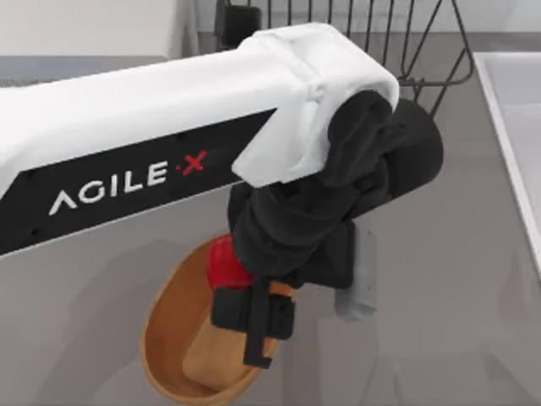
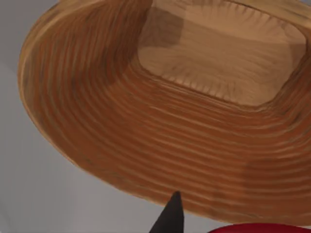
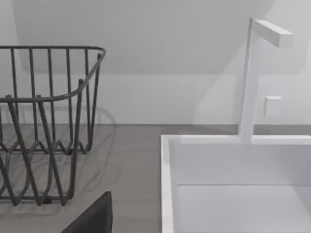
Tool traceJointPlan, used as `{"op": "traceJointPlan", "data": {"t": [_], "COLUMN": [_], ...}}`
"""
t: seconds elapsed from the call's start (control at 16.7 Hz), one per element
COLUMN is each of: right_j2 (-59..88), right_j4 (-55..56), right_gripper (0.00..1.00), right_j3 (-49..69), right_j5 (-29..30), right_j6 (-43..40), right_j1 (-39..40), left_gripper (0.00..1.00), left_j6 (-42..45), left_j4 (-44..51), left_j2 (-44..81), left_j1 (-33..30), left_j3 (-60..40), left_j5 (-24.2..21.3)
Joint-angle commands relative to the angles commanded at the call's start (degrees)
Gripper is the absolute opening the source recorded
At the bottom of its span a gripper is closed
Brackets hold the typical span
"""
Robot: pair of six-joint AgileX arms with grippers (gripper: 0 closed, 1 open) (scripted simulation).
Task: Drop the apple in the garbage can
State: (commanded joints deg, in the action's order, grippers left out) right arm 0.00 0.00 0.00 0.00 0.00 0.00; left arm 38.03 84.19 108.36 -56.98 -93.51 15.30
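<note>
The left arm reaches across from the upper left of the top view, its gripper (image 1: 254,326) poised over the basket (image 1: 173,355) at lower centre. The apple (image 1: 226,262) sits just under the wrist, above the basket's upper rim — held or already loose, I cannot tell, nor whether the jaws are open or closed. In the left wrist view the apple (image 2: 257,228) edges the bottom, a fingertip (image 2: 170,216) beside it, the basket's (image 2: 121,136) hollow ahead. Best release over the flat base, not the rim. The wire rack (image 1: 406,42) stands well apart at top, the sink (image 1: 516,152) at right; open table lies between.
</note>
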Motion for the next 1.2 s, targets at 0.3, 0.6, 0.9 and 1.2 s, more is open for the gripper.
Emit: {"op": "traceJointPlan", "data": {"t": [0.3,0.6,0.9,1.2], "right_j2": [0.0,0.0,0.0,0.0], "right_j4": [0.0,0.0,0.0,0.0], "right_gripper": [1.0,1.0,1.0,1.0], "right_j3": [0.0,0.0,0.0,0.0], "right_j5": [0.0,0.0,0.0,0.0], "right_j6": [0.0,0.0,0.0,0.0], "right_j1": [0.0,0.0,0.0,0.0], "left_gripper": [0.0,0.0,0.15,0.53], "left_j6": [1.8,3.29,3.29,3.29], "left_j4": [-8.97,-15.98,-15.98,-15.98], "left_j2": [-0.2,-0.12,-0.12,-0.12], "left_j1": [1.69,3.12,3.12,3.12], "left_j3": [8.53,15.29,15.29,15.29], "left_j5": [0.1,0.65,0.65,0.65]}}
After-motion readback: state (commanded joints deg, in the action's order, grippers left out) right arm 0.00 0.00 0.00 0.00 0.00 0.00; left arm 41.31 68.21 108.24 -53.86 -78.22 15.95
